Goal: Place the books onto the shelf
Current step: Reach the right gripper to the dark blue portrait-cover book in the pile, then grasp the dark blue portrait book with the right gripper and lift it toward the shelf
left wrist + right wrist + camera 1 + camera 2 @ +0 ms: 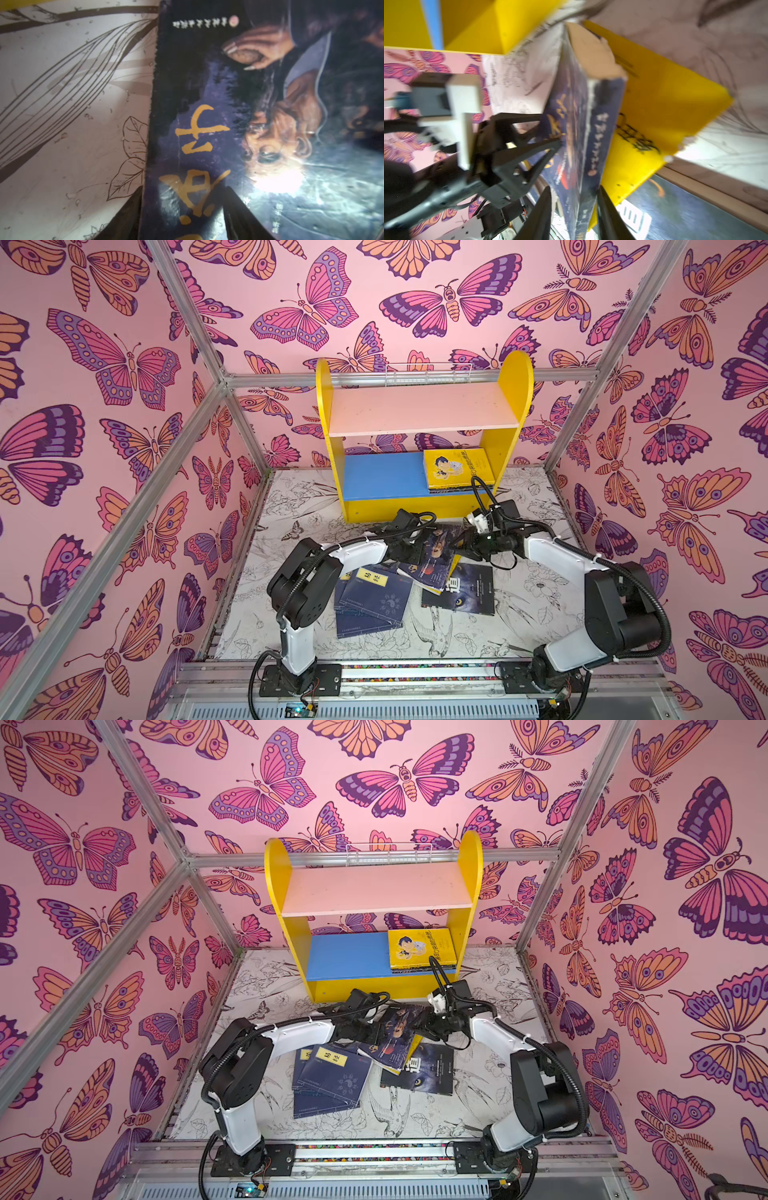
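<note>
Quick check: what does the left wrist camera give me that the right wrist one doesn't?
Left wrist only: the dark book's cover face-on, with its painted face. Right wrist only: that book's spine, the yellow book under it, the shelf and the right tool straddling the dark book. Both: the dark book, the left tool at its cover, the drawn table mat.

The left gripper (182,197) has its two black fingers (128,216) on either side of the edge opposite the spine of a dark-blue book (207,99), which has gold characters and a painted face on the cover. Whether they actually pinch it, I can't quite tell. Beside the book lies the leaf-sketched tabletop (62,135).
</note>
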Motion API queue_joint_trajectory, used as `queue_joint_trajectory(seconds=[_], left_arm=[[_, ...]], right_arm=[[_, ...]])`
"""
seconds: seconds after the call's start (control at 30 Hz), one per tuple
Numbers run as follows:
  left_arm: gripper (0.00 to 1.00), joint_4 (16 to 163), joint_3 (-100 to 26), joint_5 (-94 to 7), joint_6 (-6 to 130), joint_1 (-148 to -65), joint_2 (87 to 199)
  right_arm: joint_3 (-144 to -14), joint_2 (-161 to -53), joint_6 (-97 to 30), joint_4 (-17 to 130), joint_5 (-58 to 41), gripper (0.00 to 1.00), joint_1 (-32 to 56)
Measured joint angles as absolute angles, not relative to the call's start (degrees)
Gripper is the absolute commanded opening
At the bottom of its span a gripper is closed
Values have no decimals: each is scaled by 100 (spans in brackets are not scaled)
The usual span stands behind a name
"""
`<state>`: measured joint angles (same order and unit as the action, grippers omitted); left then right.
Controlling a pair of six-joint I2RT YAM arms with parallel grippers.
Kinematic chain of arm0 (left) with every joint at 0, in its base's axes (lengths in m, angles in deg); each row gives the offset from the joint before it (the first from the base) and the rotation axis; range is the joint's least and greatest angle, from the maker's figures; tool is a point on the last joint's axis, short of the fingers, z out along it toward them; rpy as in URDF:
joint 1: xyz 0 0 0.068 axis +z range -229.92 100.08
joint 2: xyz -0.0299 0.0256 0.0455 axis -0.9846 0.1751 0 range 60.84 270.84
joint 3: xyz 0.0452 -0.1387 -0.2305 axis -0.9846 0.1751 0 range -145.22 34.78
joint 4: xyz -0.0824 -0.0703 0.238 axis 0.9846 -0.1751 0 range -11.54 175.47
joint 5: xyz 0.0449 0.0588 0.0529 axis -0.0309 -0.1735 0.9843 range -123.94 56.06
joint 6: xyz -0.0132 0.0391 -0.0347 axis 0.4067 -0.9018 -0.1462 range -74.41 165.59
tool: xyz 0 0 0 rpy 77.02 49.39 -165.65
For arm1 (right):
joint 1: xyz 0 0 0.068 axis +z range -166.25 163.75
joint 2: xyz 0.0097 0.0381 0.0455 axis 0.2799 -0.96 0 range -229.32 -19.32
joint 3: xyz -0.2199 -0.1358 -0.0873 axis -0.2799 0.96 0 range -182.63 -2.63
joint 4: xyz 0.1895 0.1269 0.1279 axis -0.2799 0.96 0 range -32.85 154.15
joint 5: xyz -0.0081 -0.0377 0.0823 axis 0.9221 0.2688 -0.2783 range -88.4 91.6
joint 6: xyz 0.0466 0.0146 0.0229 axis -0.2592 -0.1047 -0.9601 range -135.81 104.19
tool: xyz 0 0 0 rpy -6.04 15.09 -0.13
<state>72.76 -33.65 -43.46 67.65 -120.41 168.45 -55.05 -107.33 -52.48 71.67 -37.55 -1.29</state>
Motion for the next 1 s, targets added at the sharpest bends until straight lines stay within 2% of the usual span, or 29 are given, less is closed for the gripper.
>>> queue_joint_trajectory(seconds=[0.3,0.37,0.5,0.53,0.67,0.77,1.0], left_arm=[[54,7300,-3375,-4365,6676,-12052,16854],[53,7304,-3375,-4376,6658,-12054,16854],[52,7317,-3360,-4368,6639,-12060,16854],[53,7321,-3354,-4361,6641,-12060,16854],[65,7431,-3271,-4178,6743,-12093,16784],[67,7525,-3041,-3688,6945,-12082,16491],[70,7507,-2165,-1732,7852,-11726,15029]], right_arm=[[-5507,-10903,-5263,7014,-3900,31,-72],[-5509,-11043,-5226,7025,-3898,26,-15],[-5522,-11264,-5130,7123,-3871,2,68],[-5525,-11266,-5125,7139,-3854,0,68],[-5529,-11216,-5079,7158,-3841,0,81],[-5527,-10901,-5045,7204,-3860,0,109],[-5573,-9911,-5416,6802,-4022,0,59]])
